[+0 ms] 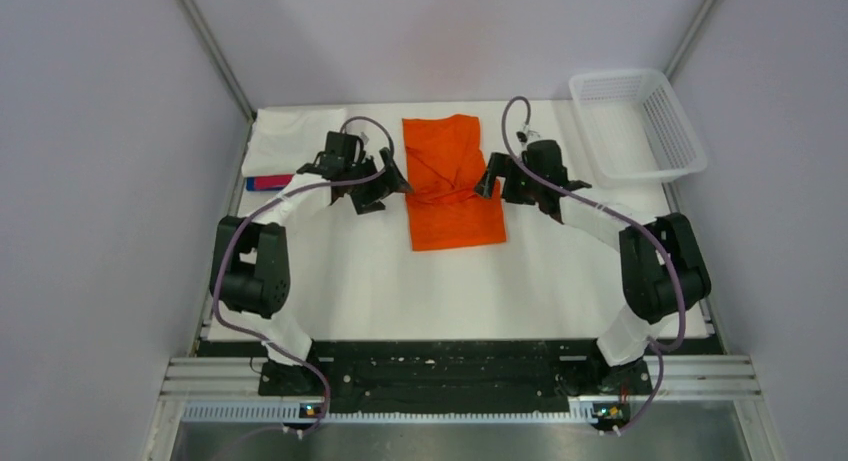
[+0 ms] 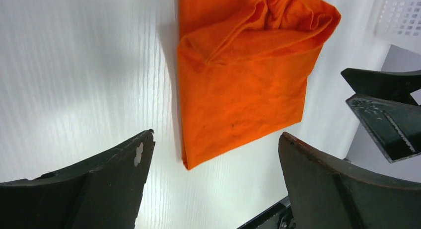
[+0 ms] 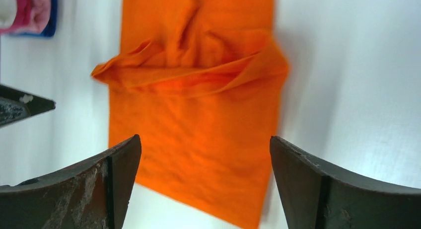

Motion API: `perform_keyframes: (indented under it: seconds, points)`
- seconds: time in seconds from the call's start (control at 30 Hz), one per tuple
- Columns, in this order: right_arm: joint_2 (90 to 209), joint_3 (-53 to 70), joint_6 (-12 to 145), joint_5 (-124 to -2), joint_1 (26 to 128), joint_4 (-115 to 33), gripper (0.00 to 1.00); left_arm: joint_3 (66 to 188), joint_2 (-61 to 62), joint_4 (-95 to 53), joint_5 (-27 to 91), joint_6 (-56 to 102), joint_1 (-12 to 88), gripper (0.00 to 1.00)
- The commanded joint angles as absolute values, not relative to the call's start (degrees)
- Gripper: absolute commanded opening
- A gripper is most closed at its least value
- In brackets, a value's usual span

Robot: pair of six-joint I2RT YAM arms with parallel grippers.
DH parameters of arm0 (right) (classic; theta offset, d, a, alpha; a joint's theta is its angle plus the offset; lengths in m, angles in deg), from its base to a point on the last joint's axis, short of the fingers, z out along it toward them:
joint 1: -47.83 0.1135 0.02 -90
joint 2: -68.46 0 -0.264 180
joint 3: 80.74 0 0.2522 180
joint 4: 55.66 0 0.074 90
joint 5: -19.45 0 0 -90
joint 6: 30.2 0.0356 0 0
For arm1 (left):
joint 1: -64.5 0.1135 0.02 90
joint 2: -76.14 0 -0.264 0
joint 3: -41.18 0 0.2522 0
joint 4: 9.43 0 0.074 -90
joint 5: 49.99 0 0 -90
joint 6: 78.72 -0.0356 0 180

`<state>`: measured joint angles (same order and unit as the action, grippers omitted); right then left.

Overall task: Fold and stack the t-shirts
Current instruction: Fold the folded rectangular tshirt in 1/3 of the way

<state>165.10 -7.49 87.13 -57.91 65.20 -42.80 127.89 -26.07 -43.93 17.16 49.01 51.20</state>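
Note:
The bright orange t-shirt [image 1: 452,181] lies as a long folded strip in the middle of the table, with a bunched fold across its middle. It also shows in the left wrist view [image 2: 243,75] and the right wrist view [image 3: 198,119]. My left gripper [image 1: 392,181] is open and empty at the shirt's left edge, above the table [image 2: 215,136]. My right gripper [image 1: 492,181] is open and empty at the shirt's right edge [image 3: 204,139]. A stack of folded shirts, white [image 1: 285,141] on pink-red and blue [image 1: 268,182], lies at the far left.
A white plastic mesh basket [image 1: 636,123] stands at the back right corner. Grey walls close in the white table [image 1: 400,281] on both sides. The arm bases sit at the near edge.

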Motion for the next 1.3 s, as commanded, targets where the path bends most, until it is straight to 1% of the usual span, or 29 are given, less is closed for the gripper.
perform_keyframes:
  seconds: [0.0,0.13,0.23,0.37,0.53,0.73,0.9,1.03,1.17,1.27]
  points:
    - [163.4,-8.9,84.2,-57.8,72.9,-46.0,0.99,119.7,-15.7,-41.8,19.2,47.6,51.3,0.99]
    - [167.7,-6.7,84.8,-57.3,75.6,-47.4,0.99,110.4,-7.9,-41.7,24.5,49.5,51.3,0.99]
    - [171.5,-4.6,85.7,-56.1,75.9,-50.2,0.99,106.0,-3.7,-39.5,23.1,50.6,51.3,0.99]
    - [177.6,1.1,85.8,-56.3,75.9,-49.6,0.99,103.0,-1.5,-39.7,22.3,50.8,51.3,0.99]
    - [182.6,7.2,86.3,-58.7,75.9,-50.7,0.99,101.7,-1.9,-40.3,21.9,50.3,51.2,0.99]
    - [188.6,18.4,86.9,-64.0,75.1,-46.5,0.99,101.7,-3.0,-40.6,22.3,50.2,51.2,0.99]
    - [190.3,21.9,89.2,-63.5,73.2,-45.4,0.99,101.8,-3.7,-39.8,21.2,50.3,51.2,0.99]
    - [184.1,16.5,88.1,-64.7,73.1,-46.1,0.99,102.9,-6.1,-37.4,18.7,51.2,50.0,0.99]
    - [171.7,3.7,88.9,-67.8,71.5,-47.7,0.99,104.3,-10.2,-35.2,18.4,52.7,46.1,0.99]
    - [163.5,-8.4,91.4,-67.0,69.0,-49.9,0.99,105.6,-14.2,-34.0,18.1,53.4,43.3,0.92]
